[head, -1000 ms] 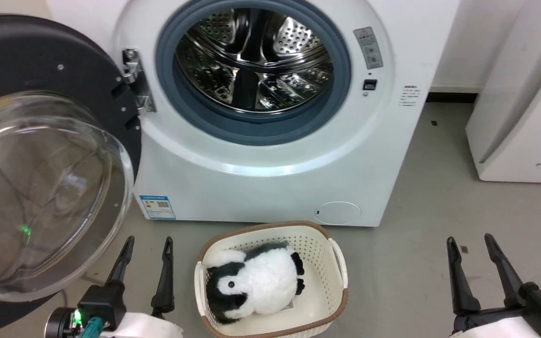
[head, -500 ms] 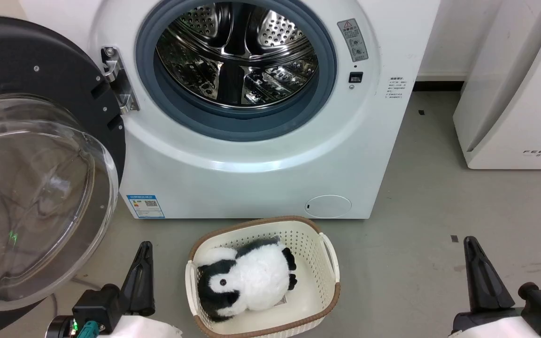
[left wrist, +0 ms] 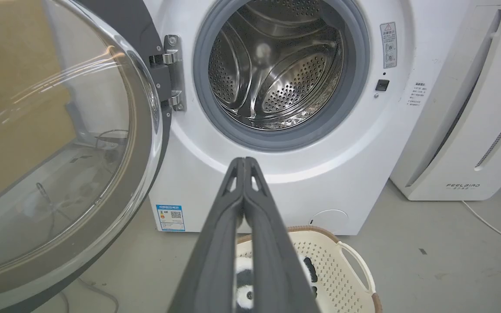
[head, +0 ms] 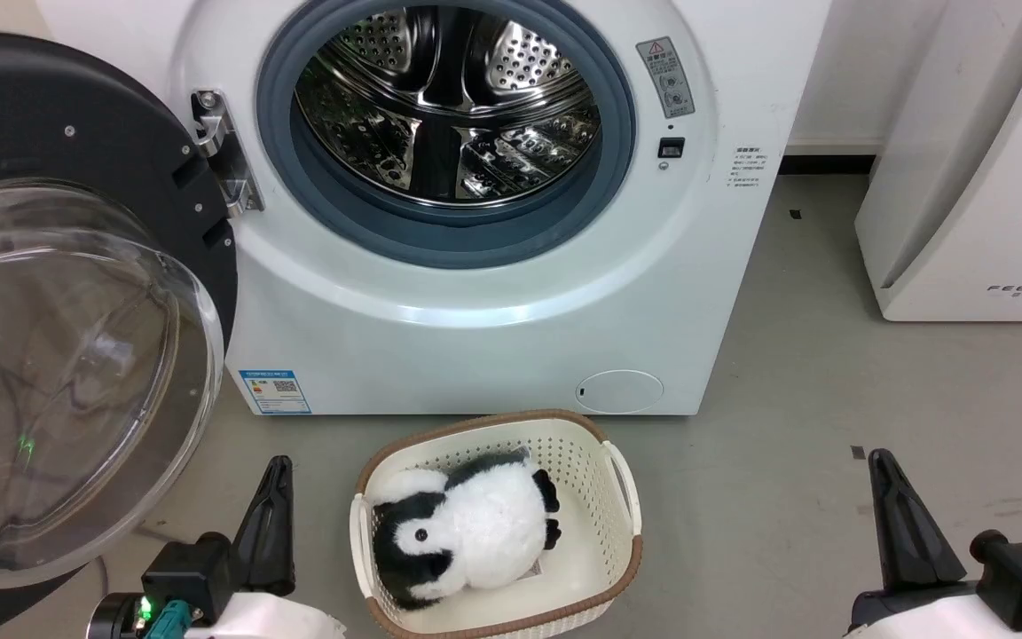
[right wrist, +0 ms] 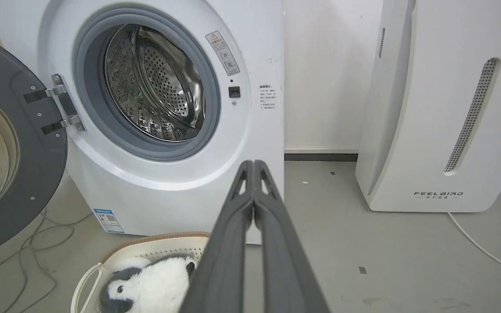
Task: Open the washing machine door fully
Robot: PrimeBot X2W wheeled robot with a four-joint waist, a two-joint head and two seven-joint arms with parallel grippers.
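The washing machine door [head: 50, 106] stands swung wide to the left on its hinge [head: 225, 164]. Its black disc and bulging glass bowl [head: 67, 373] face me, and the steel drum [head: 449, 98] is exposed. The door also shows in the left wrist view [left wrist: 155, 143] and the right wrist view [right wrist: 28, 174]. My left gripper [head: 279, 469] is shut on nothing, low beside the door's lower right edge and apart from it. In its own view the left gripper [left wrist: 244, 161] points at the machine front. My right gripper [head: 880, 461] is shut and empty over the floor at right, fingers pressed together [right wrist: 253, 164].
A white basket [head: 626, 497] holding a black and white plush penguin [head: 475, 524] sits on the floor right before the machine [head: 475, 337]. A white air purifier [head: 972, 177] stands at the right. Dark cables [right wrist: 37, 234] trail under the door, and a white cord [right wrist: 476, 239] lies by the purifier.
Both grippers went from open, fingers apart, to shut. The head camera shifted, so the scene sits a little further left and higher. The door has not visibly moved.
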